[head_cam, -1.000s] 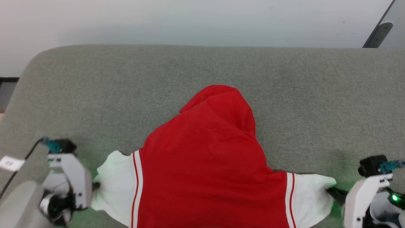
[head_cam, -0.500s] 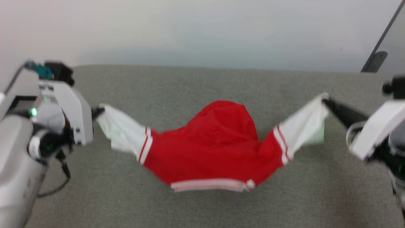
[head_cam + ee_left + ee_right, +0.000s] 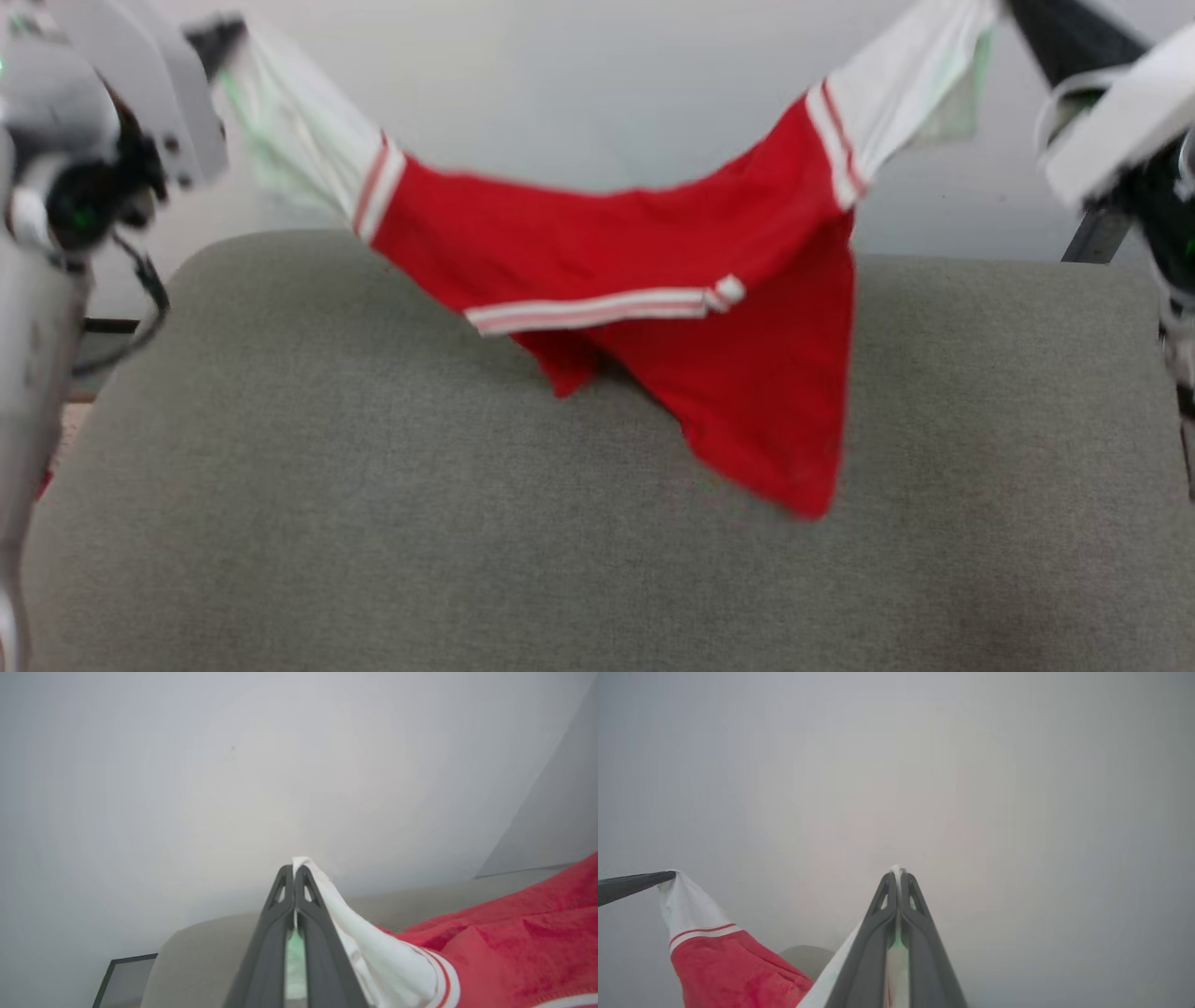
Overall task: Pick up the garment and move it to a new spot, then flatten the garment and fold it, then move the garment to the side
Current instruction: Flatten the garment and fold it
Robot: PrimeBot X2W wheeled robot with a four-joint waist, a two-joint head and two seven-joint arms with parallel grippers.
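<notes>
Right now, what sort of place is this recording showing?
Probably a plain indoor room, perhaps a test space: a broad grey fabric-covered cushion with a rounded corner, a bare pale wall behind it, and a soft red short-sleeved shirt with white sleeve ends held up over it.

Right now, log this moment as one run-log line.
step: pick up | left gripper: shut on garment sleeve | right gripper: shut on other sleeve | garment: hanging above grey cushion | fold: not begun
</notes>
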